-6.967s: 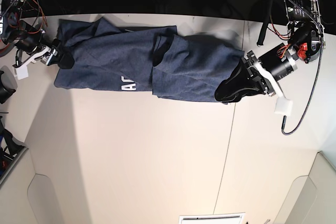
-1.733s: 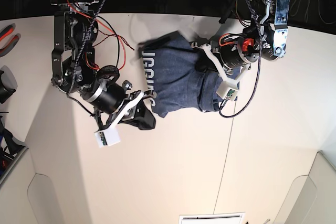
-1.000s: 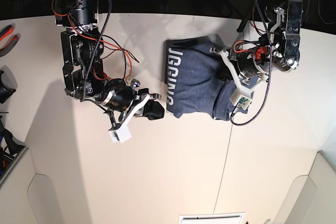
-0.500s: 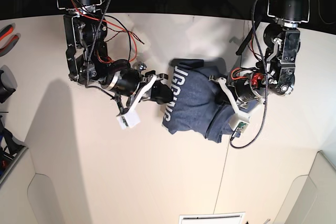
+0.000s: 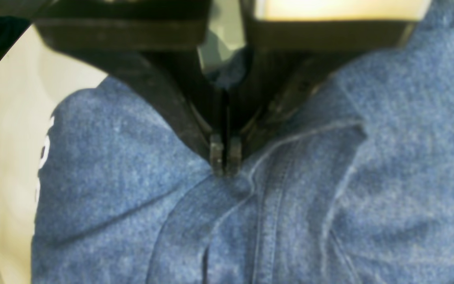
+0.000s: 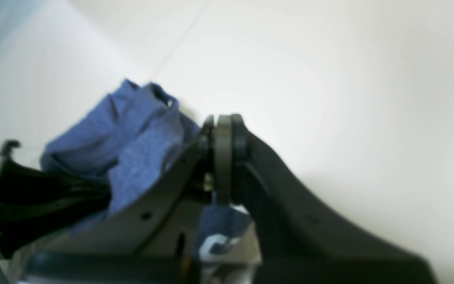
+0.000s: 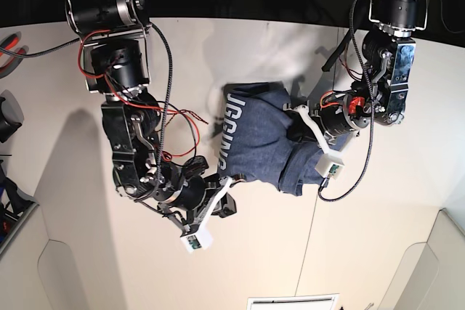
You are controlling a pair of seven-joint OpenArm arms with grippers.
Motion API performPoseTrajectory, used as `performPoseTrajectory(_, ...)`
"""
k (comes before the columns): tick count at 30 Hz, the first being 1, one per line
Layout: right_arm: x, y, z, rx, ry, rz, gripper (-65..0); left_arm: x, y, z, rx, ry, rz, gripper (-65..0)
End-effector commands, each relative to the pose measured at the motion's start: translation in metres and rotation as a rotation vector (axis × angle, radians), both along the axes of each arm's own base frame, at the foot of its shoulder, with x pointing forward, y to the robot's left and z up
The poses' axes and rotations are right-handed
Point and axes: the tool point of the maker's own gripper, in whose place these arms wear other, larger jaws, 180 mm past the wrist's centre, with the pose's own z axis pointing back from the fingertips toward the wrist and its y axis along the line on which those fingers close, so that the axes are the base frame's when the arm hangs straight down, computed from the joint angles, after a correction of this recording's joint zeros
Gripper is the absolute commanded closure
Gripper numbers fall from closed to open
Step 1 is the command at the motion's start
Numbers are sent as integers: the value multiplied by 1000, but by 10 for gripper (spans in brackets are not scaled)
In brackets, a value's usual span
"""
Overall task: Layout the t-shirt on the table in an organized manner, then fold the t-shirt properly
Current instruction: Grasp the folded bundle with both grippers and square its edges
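The navy t-shirt [image 7: 258,136] lies bunched in a compact bundle at the middle of the off-white table [image 7: 378,237], with white lettering [image 7: 231,132] along its left edge. My left gripper [image 7: 296,134] is shut on a fold of the shirt's right part; the left wrist view shows the fingertips [image 5: 216,152] pinching blue fabric [image 5: 132,189] beside a seam. My right gripper [image 7: 224,205] is shut just in front of the shirt's lower-left corner. In the right wrist view its tips [image 6: 223,122] stand against bare table, with no cloth seen between them and the shirt [image 6: 132,130] left of and under it.
A thin dark seam [image 7: 312,237] runs across the table on the right. Red-handled pliers [image 7: 9,49] and a dark object [image 7: 6,117] sit at the left edge. White panels stand at the front corners [image 7: 69,281], and a vent [image 7: 290,301] at the front edge.
The shirt, spread along the back edge 7 s ago, is now a compact bundle mid-table. In the last half second my right gripper left its left edge and moved toward the front.
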Motion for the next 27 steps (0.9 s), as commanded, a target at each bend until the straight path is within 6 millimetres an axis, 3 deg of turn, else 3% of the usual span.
performPoseTrajectory(1,13,3,11,17,-33,2,0,-1,3,0,23,11,-19,0)
performPoseTrajectory(7,-20,15,-26,-2,91,85,0,-2,3,0,26,13,-25,0)
performPoseTrajectory(13,-68,25,-39,53,188,132,0,10,4,7,33,-25,-22,0)
performPoseTrajectory(21,-124,33,-34,124,193,138,0,43,3,34,20,-118,-11,0)
performPoseTrajectory(27,-129,34,-13,142,125,135,0,59,1,50,-9,-182,3,0)
